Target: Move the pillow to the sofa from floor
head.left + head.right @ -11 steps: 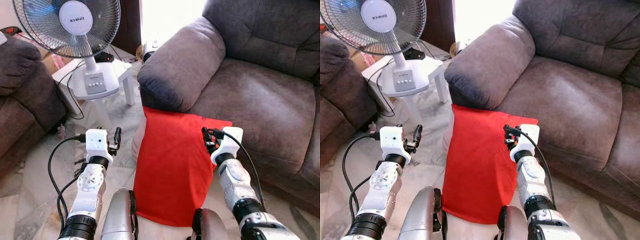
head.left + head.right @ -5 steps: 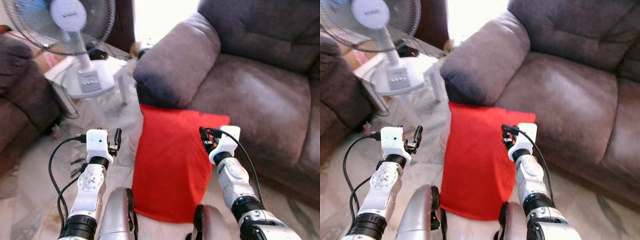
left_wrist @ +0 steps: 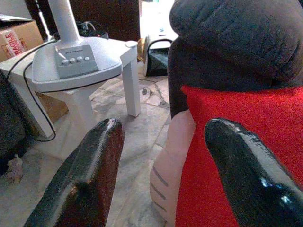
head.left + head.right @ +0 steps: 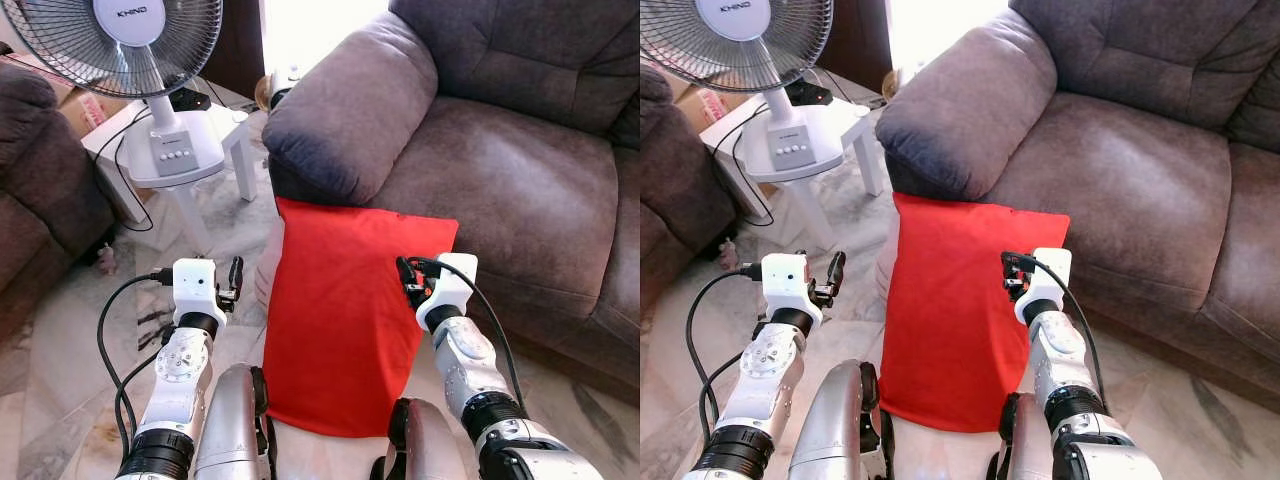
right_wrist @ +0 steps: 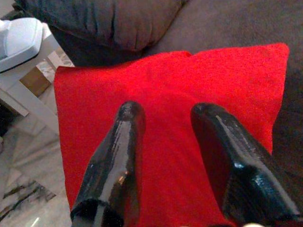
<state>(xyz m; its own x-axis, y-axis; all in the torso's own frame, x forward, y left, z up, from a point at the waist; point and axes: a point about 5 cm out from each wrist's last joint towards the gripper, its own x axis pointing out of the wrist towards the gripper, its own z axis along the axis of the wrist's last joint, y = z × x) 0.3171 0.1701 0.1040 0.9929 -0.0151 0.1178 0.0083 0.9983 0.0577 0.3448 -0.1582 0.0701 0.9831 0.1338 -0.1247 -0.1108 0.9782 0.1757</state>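
Observation:
A red pillow stands on the floor, leaning against the front of the grey-brown sofa, just below its armrest. My left gripper is held up to the left of the pillow, apart from it, with its fingers open and nothing between them. My right gripper hovers in front of the pillow's upper right part. In the right wrist view its open fingers point at the red pillow with a gap between them. A pale pink cushion peeks out behind the pillow's left edge.
A fan stands on a small white table at the left, with cables trailing to the marble floor. A dark sofa fills the far left. A cardboard box sits behind the table.
The camera has shaken and shifted, so the whole scene sits slightly differently in frame. Both arms keep the same pose and the pillow has not moved.

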